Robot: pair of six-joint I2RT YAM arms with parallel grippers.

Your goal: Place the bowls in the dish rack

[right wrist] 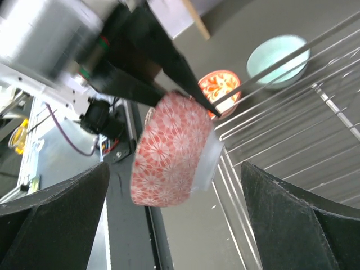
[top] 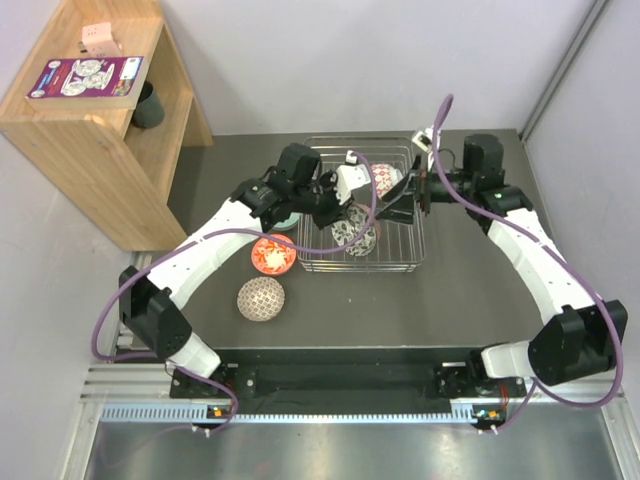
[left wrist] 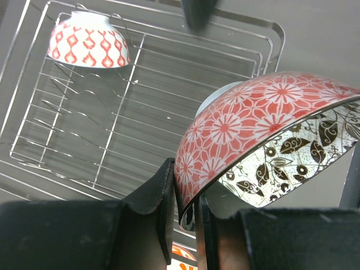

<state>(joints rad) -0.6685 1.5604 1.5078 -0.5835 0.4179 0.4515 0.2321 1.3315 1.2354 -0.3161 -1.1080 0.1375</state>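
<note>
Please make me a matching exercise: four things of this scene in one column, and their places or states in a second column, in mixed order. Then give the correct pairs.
1. flower-pattern bowl
2. drop-pattern bowl
3. mesh bowl
4. right gripper

a. open, holding nothing
b. inside the dish rack
c. on the table, left of the rack
d. pinched at its rim by the left gripper

Pairs: 1-d, 2-b, 3-c, 4-a
</note>
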